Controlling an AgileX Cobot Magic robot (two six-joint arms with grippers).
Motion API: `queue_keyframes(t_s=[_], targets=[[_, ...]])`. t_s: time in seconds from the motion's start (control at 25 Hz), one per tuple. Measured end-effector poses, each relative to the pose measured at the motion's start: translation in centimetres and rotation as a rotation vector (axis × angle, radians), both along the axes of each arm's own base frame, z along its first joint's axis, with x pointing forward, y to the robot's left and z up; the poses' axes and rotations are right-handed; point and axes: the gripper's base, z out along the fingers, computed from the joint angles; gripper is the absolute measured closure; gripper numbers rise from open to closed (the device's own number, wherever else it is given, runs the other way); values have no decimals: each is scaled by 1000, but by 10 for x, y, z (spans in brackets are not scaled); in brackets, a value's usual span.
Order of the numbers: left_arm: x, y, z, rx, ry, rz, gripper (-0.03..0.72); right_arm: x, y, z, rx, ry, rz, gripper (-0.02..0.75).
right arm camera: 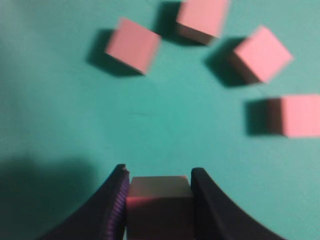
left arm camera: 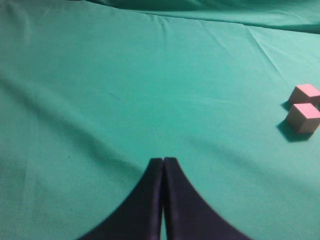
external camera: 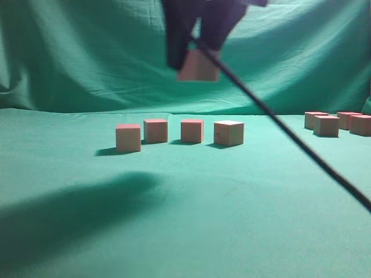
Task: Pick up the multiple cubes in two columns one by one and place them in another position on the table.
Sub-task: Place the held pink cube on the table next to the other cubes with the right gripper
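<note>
the right end effector grips one cube between its fingers, above four loose cubes. only the exterior view shows more cubes at far right, perhaps four. the left end effector is closed, empty. creased green tabletop, draped green backdrop.

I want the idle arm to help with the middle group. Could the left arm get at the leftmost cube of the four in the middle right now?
Probably yes. The left gripper is shut and holds nothing, and bare table lies between it and that cube. It would have to open first. The right gripper holds its own cube well above.
</note>
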Motion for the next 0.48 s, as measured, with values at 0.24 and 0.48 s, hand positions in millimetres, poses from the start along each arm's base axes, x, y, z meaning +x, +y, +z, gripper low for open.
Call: queue_keyframes(t_s=[0.24, 0.48], targets=[[0, 0, 0, 0, 0, 0, 688, -4, 37, -36, 21, -14, 71, 467], [0, 0, 0, 0, 0, 0, 688, 12, 52, -59, -41, -40, 95, 467]])
